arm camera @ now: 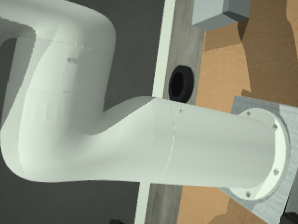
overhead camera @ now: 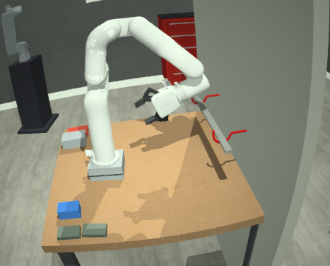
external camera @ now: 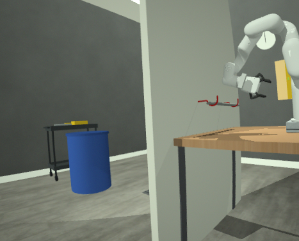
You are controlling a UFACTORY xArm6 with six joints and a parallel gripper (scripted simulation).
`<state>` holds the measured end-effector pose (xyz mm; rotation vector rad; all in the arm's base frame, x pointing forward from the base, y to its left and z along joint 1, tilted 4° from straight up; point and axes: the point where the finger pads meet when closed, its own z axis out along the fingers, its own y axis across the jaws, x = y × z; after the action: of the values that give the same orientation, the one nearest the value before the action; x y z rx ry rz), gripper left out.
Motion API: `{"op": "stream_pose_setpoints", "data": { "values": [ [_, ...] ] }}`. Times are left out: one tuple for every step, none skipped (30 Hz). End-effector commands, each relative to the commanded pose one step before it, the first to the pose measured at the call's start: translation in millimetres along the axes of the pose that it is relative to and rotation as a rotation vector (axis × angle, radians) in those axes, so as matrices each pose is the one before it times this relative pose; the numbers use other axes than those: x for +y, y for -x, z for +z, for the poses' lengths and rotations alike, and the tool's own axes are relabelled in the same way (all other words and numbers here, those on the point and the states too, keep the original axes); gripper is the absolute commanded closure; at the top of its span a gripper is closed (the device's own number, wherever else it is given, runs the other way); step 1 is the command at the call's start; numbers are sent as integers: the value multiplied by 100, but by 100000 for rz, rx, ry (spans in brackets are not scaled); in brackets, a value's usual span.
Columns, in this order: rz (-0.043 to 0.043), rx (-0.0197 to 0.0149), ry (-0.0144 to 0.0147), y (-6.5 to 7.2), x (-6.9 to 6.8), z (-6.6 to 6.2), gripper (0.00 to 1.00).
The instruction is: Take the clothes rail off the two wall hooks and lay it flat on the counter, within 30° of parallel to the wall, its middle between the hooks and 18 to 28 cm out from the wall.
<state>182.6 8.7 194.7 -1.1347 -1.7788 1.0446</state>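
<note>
Grey and slim, the clothes rail [overhead camera: 214,124] hangs across the two red wall hooks [overhead camera: 232,134], close against the wall [overhead camera: 263,88] and above the counter [overhead camera: 186,198]. In the top view its long axis runs from about 11 o'clock (the far end, tucked behind the wrist) down to about 5 o'clock, where its near end pokes past the nearer hook. That line follows the wall, so the rail is already roughly parallel to it; it simply has not come down yet.

The pincer [overhead camera: 148,107] stands released, its black fingers [overhead camera: 140,102] spread wide with nothing between them. In the top view it points toward 9 o'clock, away from the wall and back toward the arm's own base (the wrist view shows only the white arm and the base plate, which fits that). The rail therefore lies behind the pincer, at roughly 3 o'clock from it, past the wrist body. In the exterior view the pincer [external camera: 259,86] also sits a little higher than the rail [external camera: 224,103].

My judgement is that the task has hardly begun. The coming move turns on swinging the wrist round until the open jaws face the wall at 3 o'clock, their gap set across the rail's long axis, somewhere between the hooks. The risk seems to be clipping a hook or the wall during that turn.
</note>
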Motion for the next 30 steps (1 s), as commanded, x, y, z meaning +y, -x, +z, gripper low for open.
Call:
{"op": "stream_pose_setpoints", "data": {
  "values": [
    [15641, -80, 6230, -5, 64, -143, 0],
    [3122, 230, 1147, -18, 75, -61, 0],
    [3122, 229, 1147, 0, 0, -1, 0],
    [2523, 185, 926, 0, 0, 0, 0],
    [0, 0, 0, -1, 0, 1, 0],
    [3123, 325, 1122, -25, 76, -70, 0],
    [3123, 324, 1121, 0, 0, -1, 0],
    [2537, 264, 911, 0, 0, -1, 0],
    [3123, 417, 1089, -31, 77, -79, 0],
    [3124, 417, 1088, 0, 0, -1, 0],
    [0, 0, 0, 0, 0, 0, 0],
    [0, 0, 0, 0, 0, 0, 0],
    [3124, 486, 1059, -37, 77, -86, 0],
    [3124, 486, 1058, 0, 0, -1, 0],
    [3124, 486, 1058, 0, 0, -1, 0],
    [3125, 572, 1013, -43, 78, -97, 0],
    [3125, 572, 1012, 0, 0, -1, 0],
    [3125, 572, 1012, 0, 0, -1, 0],
    [1440, 263, 466, 0, 0, 0, 0],
    [3125, 672, 947, -53, 77, -104, 0],
    [3126, 671, 946, 0, 0, -1, 0],
    [2589, 556, 784, 0, 0, 0, 0],
    [3126, 747, 886, -60, 76, -113, 0],
    [3126, 747, 885, 0, 0, -1, 0],
    [2601, 621, 737, 0, 0, 0, 0],
    [0, 0, 0, -1, -1, 1, 0],
    [3127, 817, 819, -68, 74, -121, 0],
    [0, 0, 0, 0, 0, 0, 0],
    [0, 0, 0, 0, 0, 0, 0],
    [3127, 857, 777, -71, 73, -129, 0]
  ]
}}
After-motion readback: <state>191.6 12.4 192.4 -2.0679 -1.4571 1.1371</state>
